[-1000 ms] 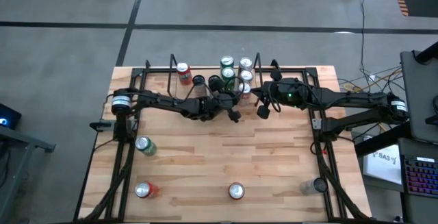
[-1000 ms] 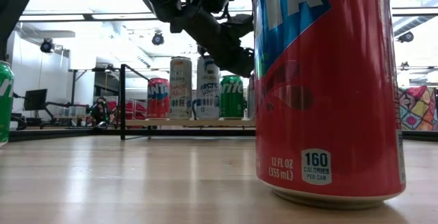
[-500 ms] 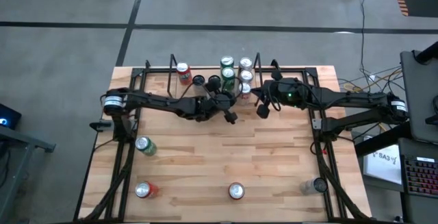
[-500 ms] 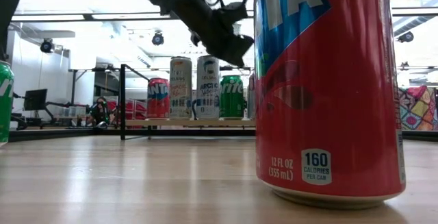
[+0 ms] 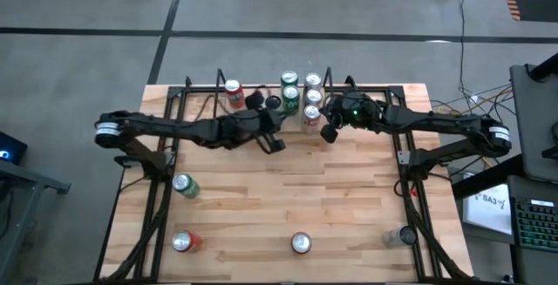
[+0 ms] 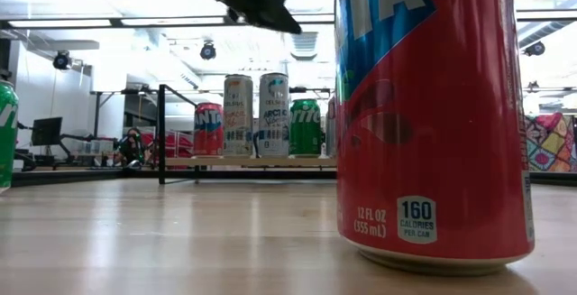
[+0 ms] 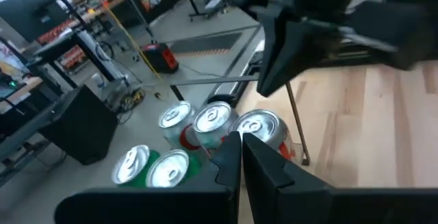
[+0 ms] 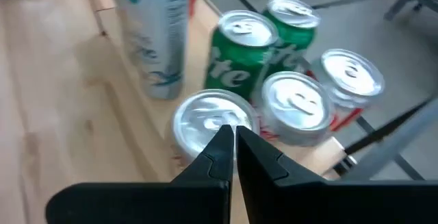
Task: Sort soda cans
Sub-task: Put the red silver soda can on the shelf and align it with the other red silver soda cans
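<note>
Several soda cans (image 5: pixel 301 98) stand upright in a cluster at the middle of the table's far edge: green, red and silver-white bodies with silver tops (image 8: pixel 301 104). A red can (image 5: pixel 233 91) stands to their left. Single cans stand nearer: green (image 5: pixel 183 185), red (image 5: pixel 183 241), red (image 5: pixel 301 243) and silver (image 5: pixel 403 235). My left gripper (image 5: pixel 277 145) hangs shut and holds nothing, just in front of the cluster and high above the table (image 6: pixel 284 24). My right gripper (image 5: pixel 329 133) is shut over the cluster's near right side, above a silver can top (image 8: pixel 212 121), apart from it.
Black arm frames stand on the table's left (image 5: pixel 161 172) and right (image 5: pixel 410 172) sides. The wooden table's middle (image 5: pixel 288 189) is bare. In the low view a red can (image 6: pixel 433 115) fills the right half, close to the camera.
My left gripper has risen and drawn back toward the table's left edge, away from the can cluster, staying shut. My right gripper has edged toward the cluster at the far edge, also shut. No can has moved.
</note>
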